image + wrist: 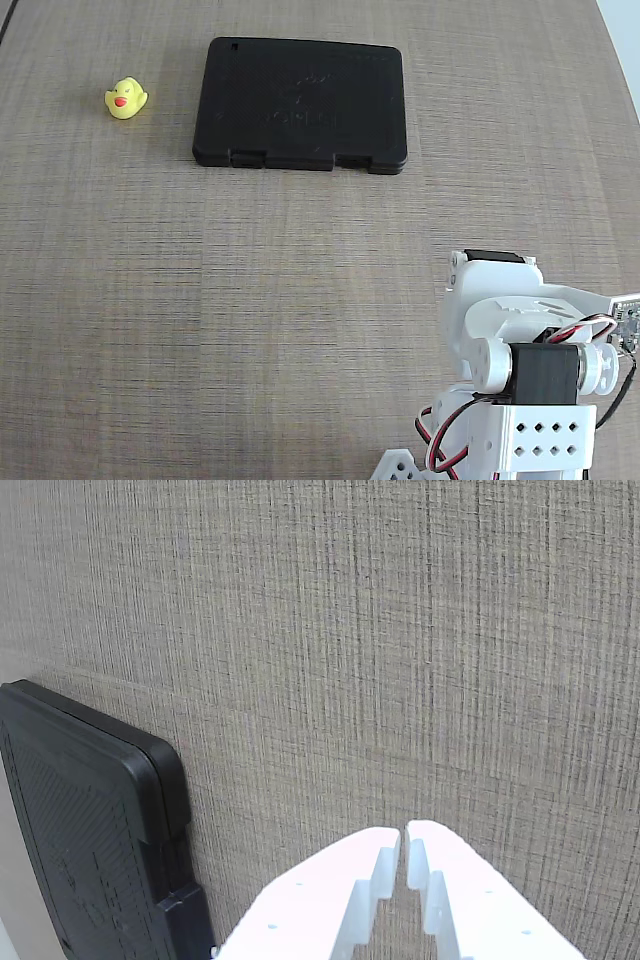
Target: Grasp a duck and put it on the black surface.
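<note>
The tiny yellow duck (125, 98) with a red-orange beak stands on the table at the far left of the fixed view, just left of the black surface (300, 105), a flat matte black case with latch notches on its near edge. The case also shows at the lower left of the wrist view (90, 830). The duck is out of the wrist view. My gripper (403, 832) shows at the bottom of the wrist view, white fingers closed together and empty, over bare table. My arm (520, 390) is folded at the lower right of the fixed view, far from both.
The table (250, 300) is a grey-brown woven-texture surface. Its right edge shows at the top right corner of the fixed view (625, 30). Red, black and white cables (450, 440) hang at my arm's base.
</note>
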`<move>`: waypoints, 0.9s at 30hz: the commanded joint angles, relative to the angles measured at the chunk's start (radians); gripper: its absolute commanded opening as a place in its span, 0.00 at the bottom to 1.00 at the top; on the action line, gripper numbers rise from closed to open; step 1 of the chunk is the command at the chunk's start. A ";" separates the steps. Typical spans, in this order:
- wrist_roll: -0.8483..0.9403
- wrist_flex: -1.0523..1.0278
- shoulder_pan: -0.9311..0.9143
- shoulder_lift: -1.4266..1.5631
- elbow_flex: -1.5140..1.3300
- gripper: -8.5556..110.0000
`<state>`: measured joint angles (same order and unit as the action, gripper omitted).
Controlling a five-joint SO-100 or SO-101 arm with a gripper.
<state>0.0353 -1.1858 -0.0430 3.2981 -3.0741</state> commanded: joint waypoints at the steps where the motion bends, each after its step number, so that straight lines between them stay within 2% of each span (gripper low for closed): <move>1: -0.003 0.002 0.005 0.061 0.005 0.07; 27: 0.005 0.005 0.006 0.044 0.006 0.07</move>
<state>0.0353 -1.1858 -0.0430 3.2981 -3.0741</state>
